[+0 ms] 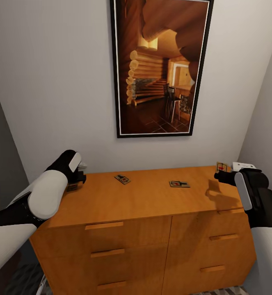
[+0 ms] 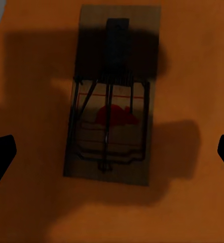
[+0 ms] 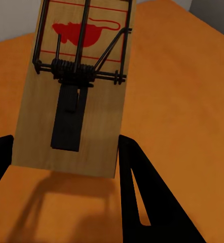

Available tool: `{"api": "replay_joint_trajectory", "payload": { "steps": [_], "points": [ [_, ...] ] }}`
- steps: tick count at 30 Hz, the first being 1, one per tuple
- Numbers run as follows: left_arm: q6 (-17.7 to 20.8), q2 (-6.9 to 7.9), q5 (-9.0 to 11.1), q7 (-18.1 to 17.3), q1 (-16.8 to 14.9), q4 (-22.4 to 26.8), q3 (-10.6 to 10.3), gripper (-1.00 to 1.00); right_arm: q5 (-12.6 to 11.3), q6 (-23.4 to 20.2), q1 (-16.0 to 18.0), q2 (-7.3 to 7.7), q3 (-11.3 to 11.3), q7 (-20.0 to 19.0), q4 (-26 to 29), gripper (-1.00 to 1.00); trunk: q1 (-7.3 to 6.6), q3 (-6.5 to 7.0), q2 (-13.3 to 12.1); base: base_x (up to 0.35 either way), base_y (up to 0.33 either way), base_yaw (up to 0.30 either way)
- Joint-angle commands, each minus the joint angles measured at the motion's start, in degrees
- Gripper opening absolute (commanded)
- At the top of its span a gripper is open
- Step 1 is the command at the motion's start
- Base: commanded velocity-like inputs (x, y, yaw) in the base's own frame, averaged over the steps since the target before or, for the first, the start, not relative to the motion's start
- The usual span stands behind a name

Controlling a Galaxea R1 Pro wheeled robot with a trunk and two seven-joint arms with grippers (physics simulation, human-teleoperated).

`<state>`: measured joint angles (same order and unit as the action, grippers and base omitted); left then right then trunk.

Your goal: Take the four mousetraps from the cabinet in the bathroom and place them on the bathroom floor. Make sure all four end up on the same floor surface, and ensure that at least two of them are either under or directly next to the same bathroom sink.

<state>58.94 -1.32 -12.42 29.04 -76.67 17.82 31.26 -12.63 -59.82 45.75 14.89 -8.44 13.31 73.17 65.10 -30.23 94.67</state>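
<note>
Four mousetraps are in play at the cabinet (image 1: 152, 213); none has reached the bathroom floor yet, so the step in hand is pickup from the cabinet top.

1. Two mousetraps lie flat on the top toward its rear edge: one left of centre (image 1: 122, 179), one right of centre (image 1: 179, 184), well apart from each other.
2. The right pincer (image 1: 222, 174) is at the right rear corner, pinching a third mousetrap (image 3: 76, 86) by its near end. In the right wrist view the dark fingers (image 3: 137, 172) flank the plate, which is tilted up off the wood. The small white-grey piece near it is part of the pincer itself.
3. The left pincer (image 2: 112, 157) hovers at the left edge over the fourth mousetrap (image 2: 111, 101), which lies flat. The jaws are spread, with both fingertips (image 2: 0, 152) standing clear of the plate on either side.

Next move, as judged: lower the left pincer until the fingertips bracket the plate's long sides, then press them together. The plate is thin and flat, so a shallow grip may slip.
</note>
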Motion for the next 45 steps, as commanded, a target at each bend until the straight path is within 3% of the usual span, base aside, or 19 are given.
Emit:
{"api": "replay_joint_trajectory", "payload": {
  "steps": [1, 17, 45],
  "points": [
    [0.2, -0.08, -0.5, 0.0, -0.1, 0.0, 0.5, 1.00, -0.8, -0.2, 0.0, 0.03, 0.0, 0.5, 0.0, -1.00, 0.00, -0.07, 0.0, 0.000, 0.000, 0.000],
    [0.2, 0.06, -0.4, 0.0, 0.0, -0.6, 0.5, 1.00, -0.8, -0.2, 0.0, -0.02, 0.0, 0.5, 0.0, -1.00, 0.00, -0.07, 0.0, 0.000, 0.000, 0.000],
    [0.2, 1.85, -0.3, 0.0, 0.0, -0.8, 0.5, 1.00, -0.8, -0.2, 0.0, -0.06, 0.0, 0.5, 0.0, -1.00, 0.00, -0.07, 0.0, 0.000, 0.000, 0.000]
  ]
}}
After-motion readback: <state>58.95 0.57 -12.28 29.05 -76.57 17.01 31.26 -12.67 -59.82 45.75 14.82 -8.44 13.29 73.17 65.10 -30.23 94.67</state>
